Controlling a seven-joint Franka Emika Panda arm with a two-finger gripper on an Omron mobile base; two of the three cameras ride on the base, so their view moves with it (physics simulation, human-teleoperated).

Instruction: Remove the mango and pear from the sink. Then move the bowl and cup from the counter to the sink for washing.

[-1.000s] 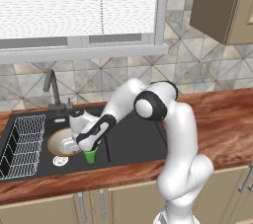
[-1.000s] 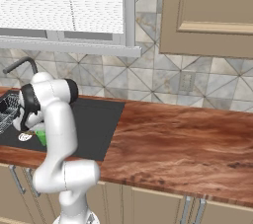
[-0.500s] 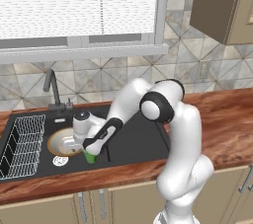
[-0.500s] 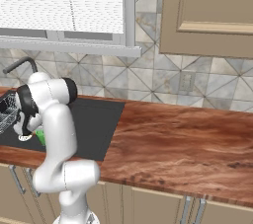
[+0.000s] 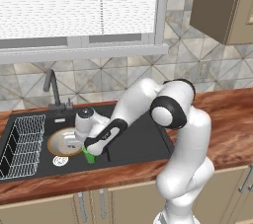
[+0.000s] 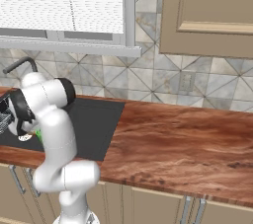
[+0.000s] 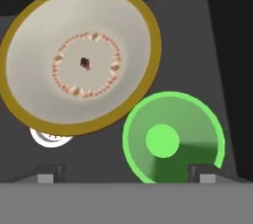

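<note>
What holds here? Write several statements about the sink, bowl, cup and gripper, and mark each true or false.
1. The bowl lies in the sink basin. True.
2. The cup stands on the counter. False: it stands upright in the basin beside the bowl.
3. The gripper is shut on the cup. False: its jaws stand open, above the cup.
4. A white wire rack sits at the sink's left end. True.

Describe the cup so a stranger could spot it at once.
Find the black sink set in the wood counter, below the window. In its basin, beside the wide tan-rimmed bowl, stands the cup: small, round, bright green, open side up, the only green item there.
</note>
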